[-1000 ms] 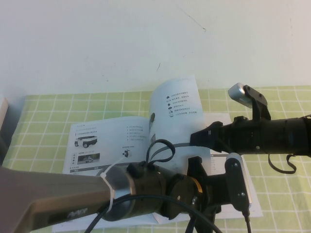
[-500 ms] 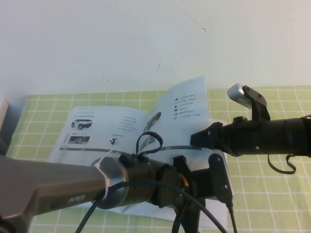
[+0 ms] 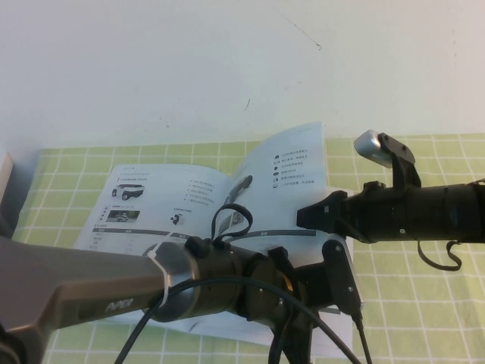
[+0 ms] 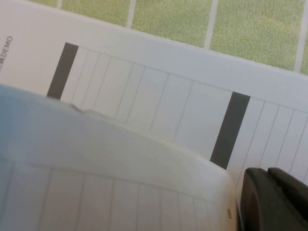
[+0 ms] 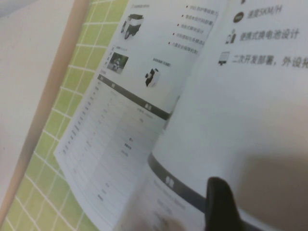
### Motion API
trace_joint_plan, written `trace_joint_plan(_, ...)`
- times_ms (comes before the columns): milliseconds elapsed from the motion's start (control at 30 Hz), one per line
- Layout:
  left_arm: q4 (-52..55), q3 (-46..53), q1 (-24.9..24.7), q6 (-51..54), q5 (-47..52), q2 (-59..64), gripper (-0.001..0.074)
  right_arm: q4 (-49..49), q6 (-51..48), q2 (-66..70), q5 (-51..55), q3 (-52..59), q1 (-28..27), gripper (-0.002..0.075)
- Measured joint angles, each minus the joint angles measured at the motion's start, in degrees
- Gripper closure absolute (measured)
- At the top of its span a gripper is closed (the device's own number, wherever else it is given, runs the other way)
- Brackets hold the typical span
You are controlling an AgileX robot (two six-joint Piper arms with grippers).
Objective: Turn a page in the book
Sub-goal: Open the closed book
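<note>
The book (image 3: 151,201) lies open on the green checked cloth, its left leaf flat with small vehicle photos and a table. One page (image 3: 284,171) stands raised from the middle, curving up toward the wall. My right gripper (image 3: 307,216) reaches in from the right and sits against the lower part of that raised page; the page (image 5: 240,110) fills most of the right wrist view, with the gripper (image 5: 221,204) dark in front of it. My left gripper (image 4: 274,199) rests on the book's lower right part, beside a curled page edge (image 4: 120,154).
The left arm (image 3: 114,299) crosses the foreground and hides the book's near edge. The green checked cloth (image 3: 424,303) stretches to the right. A white wall (image 3: 227,68) rises close behind the book. A greyish object (image 3: 6,197) stands at the far left edge.
The left arm has swung to the left and the book has slid away from me. The raised page now leans further open. The right arm has hardly moved.
</note>
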Motion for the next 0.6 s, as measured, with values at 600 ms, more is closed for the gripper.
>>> trace_joint_plan(600,0.0,-0.12,0.0,-1.92,0.58,0.0,0.0739,-5.31,-6.96,0.0,-4.82,0.0,-3.6,0.0489)
